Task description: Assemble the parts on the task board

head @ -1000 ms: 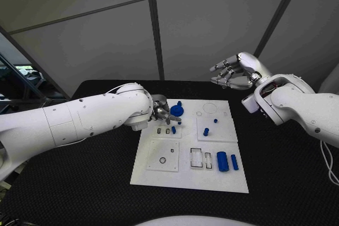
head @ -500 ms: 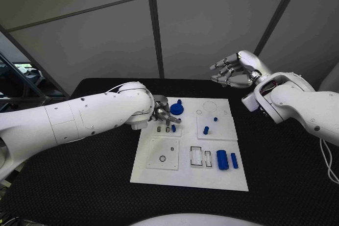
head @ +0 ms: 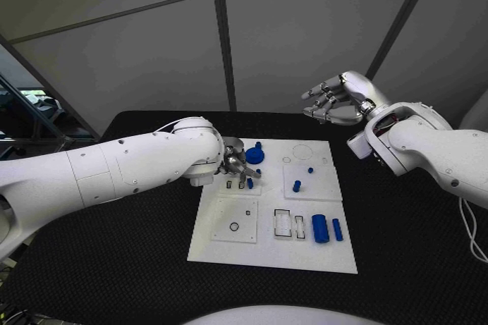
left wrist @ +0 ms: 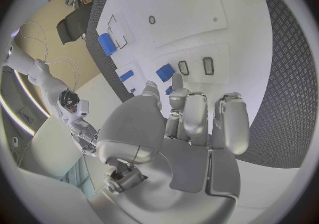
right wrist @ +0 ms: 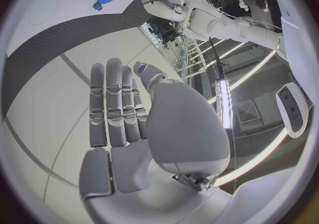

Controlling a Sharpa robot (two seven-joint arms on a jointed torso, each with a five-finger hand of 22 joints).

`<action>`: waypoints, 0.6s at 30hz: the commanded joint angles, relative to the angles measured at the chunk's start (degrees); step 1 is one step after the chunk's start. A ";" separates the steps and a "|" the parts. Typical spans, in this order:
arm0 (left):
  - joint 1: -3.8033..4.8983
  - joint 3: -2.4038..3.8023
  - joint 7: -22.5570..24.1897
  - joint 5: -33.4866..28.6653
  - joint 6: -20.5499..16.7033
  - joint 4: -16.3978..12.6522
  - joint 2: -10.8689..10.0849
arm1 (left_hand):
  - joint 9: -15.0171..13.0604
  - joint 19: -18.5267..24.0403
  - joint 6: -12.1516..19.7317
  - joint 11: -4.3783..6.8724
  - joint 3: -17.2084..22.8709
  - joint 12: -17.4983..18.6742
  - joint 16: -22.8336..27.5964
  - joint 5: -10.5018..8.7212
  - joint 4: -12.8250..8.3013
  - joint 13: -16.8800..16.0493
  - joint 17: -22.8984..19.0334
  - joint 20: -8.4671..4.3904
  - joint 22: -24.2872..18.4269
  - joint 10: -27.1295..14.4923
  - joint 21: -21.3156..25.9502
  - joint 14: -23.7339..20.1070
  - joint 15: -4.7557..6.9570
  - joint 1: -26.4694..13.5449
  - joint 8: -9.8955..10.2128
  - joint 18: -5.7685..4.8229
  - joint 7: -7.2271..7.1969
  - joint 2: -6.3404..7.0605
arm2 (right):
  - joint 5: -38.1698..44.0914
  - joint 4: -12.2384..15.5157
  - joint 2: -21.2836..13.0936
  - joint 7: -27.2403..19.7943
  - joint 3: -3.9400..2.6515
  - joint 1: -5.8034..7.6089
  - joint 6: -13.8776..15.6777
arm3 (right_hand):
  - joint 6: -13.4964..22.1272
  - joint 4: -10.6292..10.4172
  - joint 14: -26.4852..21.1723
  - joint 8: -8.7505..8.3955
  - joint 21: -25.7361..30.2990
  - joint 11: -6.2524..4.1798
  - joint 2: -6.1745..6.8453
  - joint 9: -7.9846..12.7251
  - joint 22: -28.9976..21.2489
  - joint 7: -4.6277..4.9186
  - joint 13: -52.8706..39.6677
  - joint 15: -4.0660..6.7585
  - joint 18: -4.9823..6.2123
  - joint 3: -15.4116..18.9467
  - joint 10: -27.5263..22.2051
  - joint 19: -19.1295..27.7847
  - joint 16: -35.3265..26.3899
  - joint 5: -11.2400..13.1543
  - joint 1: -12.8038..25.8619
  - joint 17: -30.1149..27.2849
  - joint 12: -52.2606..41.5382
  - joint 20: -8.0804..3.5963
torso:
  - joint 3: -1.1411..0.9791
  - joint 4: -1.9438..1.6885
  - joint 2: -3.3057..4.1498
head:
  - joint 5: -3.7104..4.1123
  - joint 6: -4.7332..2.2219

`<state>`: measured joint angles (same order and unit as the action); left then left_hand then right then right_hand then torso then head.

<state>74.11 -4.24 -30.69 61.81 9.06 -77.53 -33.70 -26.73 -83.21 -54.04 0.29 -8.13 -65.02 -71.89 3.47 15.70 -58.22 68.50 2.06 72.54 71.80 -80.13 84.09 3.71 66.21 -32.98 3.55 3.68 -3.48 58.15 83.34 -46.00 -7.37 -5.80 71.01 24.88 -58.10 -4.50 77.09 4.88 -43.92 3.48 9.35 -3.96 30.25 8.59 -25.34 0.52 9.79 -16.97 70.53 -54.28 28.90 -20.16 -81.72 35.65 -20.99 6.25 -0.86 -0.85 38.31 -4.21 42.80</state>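
Left silver hand point(head: 236, 166) hovered low over far-left of white plastic task board point(head: 266, 256), fingers apart, nothing held, apparently lining up on small blue block point(left wrist: 165, 72) beside slots. Right silver hand point(head: 340, 99) raised clear, fingers loosely spread, empty, likely waiting.

Blue parts point(head: 320, 230), white task board point(head: 266, 258), black table point(head: 112, 268)

place: robotics lab test cell | evidence: grey panel walls point(head: 152, 64) with dark seams behind black rubber-matted surface point(head: 101, 268) | white task board point(head: 273, 258) with cut-out slots | ceiling strip lights point(right wrist: 223, 96)
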 commanded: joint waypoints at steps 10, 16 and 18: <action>0.08 -0.15 -0.56 0.54 1.99 0.01 0.38 | -0.50 -0.60 0.52 0.31 0.33 -0.53 -0.15 0.34 -0.64 -0.29 0.07 -0.03 0.29 0.15 -0.38 1.18 0.49 1.34 -0.53 -0.23 -0.22 -0.27 | 0.19 -0.21 0.18 0.03 -0.05 0.14 -0.47 | -0.50 -0.03 0.59 -0.25 0.43 -0.08 0.22 0.04 -0.07 0.12 0.12 -0.07 0.62 -0.47 0.41 -0.48 -0.50 -0.64 0.23 0.12 0.42 -0.13 | 0.00 -0.01 -0.01 | 0.03 0.16; 0.08 -0.22 -0.60 0.54 2.39 0.01 0.37 | -0.68 -0.63 0.54 0.33 0.42 -0.60 -0.14 0.34 -0.79 -0.38 0.06 -0.04 0.40 0.21 -0.43 1.18 0.50 1.60 -0.62 -0.25 -0.25 -0.34 | 0.19 -0.29 0.24 0.06 -0.05 0.14 -0.60 | -0.53 -0.01 0.64 -0.25 0.44 -0.08 0.22 0.04 -0.06 0.12 0.15 -0.07 0.62 -0.51 0.43 -0.49 -0.60 -0.82 0.27 0.16 0.45 -0.13 | 0.02 0.01 0.04 | 0.04 0.10; 0.08 -0.22 -0.60 0.54 2.42 0.03 0.36 | -0.85 -0.63 0.59 0.34 0.52 -0.58 -0.16 0.34 -0.95 -0.38 0.09 -0.06 0.41 0.20 -0.43 1.18 0.52 1.86 -0.70 -0.25 -0.27 -0.41 | 0.19 -0.30 0.25 0.08 -0.04 0.14 -0.63 | -0.53 -0.01 0.64 -0.25 0.44 -0.08 0.22 0.04 -0.06 0.12 0.15 -0.07 0.62 -0.51 0.43 -0.49 -0.60 -0.82 0.27 0.16 0.45 -0.13 | 0.03 0.02 0.07 | 0.03 0.13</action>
<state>74.10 -4.45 -30.74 61.90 10.45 -77.49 -33.36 -27.54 -83.62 -53.84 0.29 -7.52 -65.23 -71.89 3.47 15.09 -58.55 68.52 2.06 72.90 71.80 -80.35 83.90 3.88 67.57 -33.38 3.55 3.48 -3.75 58.20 83.05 -45.81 -7.18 -5.80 71.01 24.61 -58.30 -4.57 77.30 4.88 -43.70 3.48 9.35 -3.97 30.25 8.79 -25.26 0.31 9.79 -17.22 70.53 -54.49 28.63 -20.80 -81.72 35.77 -20.78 6.03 -0.85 -0.84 38.33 -4.15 42.93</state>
